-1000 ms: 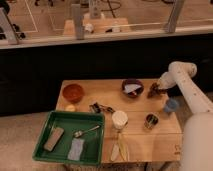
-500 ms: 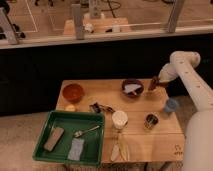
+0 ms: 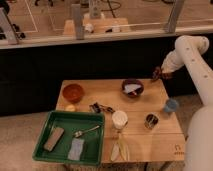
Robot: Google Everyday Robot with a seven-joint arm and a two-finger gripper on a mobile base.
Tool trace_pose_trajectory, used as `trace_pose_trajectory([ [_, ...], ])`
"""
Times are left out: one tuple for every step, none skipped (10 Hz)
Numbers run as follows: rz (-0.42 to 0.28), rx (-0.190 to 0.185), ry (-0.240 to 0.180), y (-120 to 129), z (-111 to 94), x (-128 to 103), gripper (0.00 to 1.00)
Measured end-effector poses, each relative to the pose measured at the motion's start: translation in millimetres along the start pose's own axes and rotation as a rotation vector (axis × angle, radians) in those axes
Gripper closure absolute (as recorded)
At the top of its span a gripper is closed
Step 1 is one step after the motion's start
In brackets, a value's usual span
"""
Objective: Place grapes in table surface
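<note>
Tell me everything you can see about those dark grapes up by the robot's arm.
The grapes are a small, lumpy, dark purple-red bunch; single berries cannot be told apart. They sit at the tip of the gripper, by the far right corner of the table surface, to the right of the dark bowl. They seem lifted off the wood, touching only the gripper.

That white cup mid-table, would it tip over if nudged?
Probably: the white cup looks taller than wide, so a push near its rim may topple it. It looks light, so might slide instead. The gripper hovers beyond the table, far right.
</note>
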Motion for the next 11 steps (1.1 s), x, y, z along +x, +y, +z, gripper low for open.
trace_pose_trajectory([
  [0.007,0.002,-0.017,-0.2,-5.7,0.4,1.00],
  [0.018,-0.003,-0.035,1.7,-7.5,1.4,1.00],
  [0.028,-0.014,-0.046,5.5,-4.6,2.0,1.00],
  [0.042,-0.041,-0.060,14.9,5.9,3.9,1.00],
  [0.053,-0.064,-0.069,24.0,16.4,5.4,1.00],
  [0.062,-0.085,-0.076,32.9,25.8,6.6,1.00],
  [0.083,-0.113,-0.080,44.2,34.8,8.6,1.00],
  [0.090,-0.123,-0.078,48.9,37.9,8.7,1.00],
  [0.097,-0.131,-0.076,55.7,43.5,7.5,1.00],
  [0.102,-0.137,-0.075,62.4,50.9,6.7,1.00],
  [0.103,-0.143,-0.076,69.6,59.6,5.5,1.00],
])
